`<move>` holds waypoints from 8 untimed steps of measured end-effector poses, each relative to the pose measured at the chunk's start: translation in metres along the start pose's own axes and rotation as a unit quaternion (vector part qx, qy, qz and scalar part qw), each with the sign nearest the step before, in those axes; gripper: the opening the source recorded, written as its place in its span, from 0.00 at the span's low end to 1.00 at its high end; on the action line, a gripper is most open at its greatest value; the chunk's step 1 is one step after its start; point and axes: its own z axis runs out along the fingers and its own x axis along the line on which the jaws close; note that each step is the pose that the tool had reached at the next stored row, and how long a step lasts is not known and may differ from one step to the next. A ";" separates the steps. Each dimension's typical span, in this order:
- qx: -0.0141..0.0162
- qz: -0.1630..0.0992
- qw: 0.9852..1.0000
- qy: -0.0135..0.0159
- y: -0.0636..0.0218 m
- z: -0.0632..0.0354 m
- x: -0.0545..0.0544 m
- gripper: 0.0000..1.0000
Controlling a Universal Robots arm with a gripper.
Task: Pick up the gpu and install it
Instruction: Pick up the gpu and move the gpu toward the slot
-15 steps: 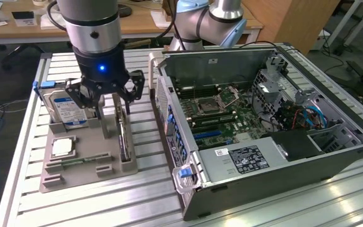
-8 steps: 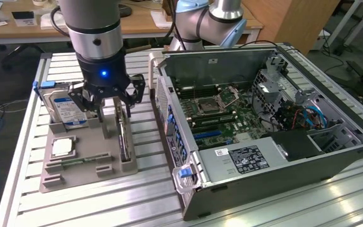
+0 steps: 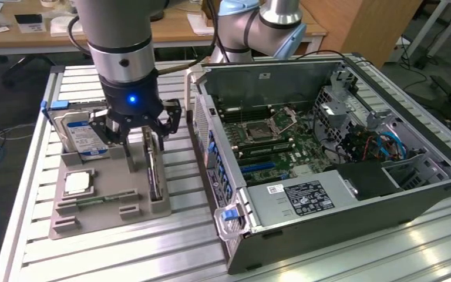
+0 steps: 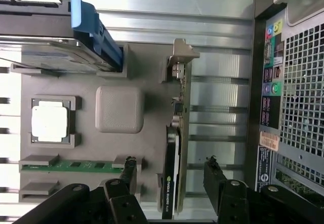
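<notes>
On a slatted aluminium table [image 3: 92, 258], a grey parts tray [image 3: 108, 220] sits in the lower left of the exterior view, just beside an open computer case [image 3: 413, 194] that lies on its side across the right half of the frame. At the tray's near end a green memory stick [image 3: 100, 200] lies in its slot, with a square silvery CPU chip [image 3: 78, 183] seated behind it. The gpu [image 3: 155, 170] stands on edge in a slot along the tray's side nearest the case, its metal bracket at the far end. The gripper [image 3: 138, 136] hangs directly above the card at left of centre, fingers [image 3: 165, 126] spread wide. The wrist view shows one fingertip on each side of the gpu [image 4: 177, 148], neither touching it. Beyond the gripper, a hard drive [image 3: 80, 132] with a blue-white label stands upright at the tray's far end. Inside the case, the motherboard [image 3: 269, 141] lies exposed.
</notes>
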 end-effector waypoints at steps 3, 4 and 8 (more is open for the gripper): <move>0.000 0.000 1.000 0.000 -0.0007 0.0056 -0.001 0.65; 0.000 0.000 1.000 0.000 -0.0012 0.0074 -0.001 0.65; 0.000 0.000 1.000 0.000 -0.0023 0.0146 -0.002 0.65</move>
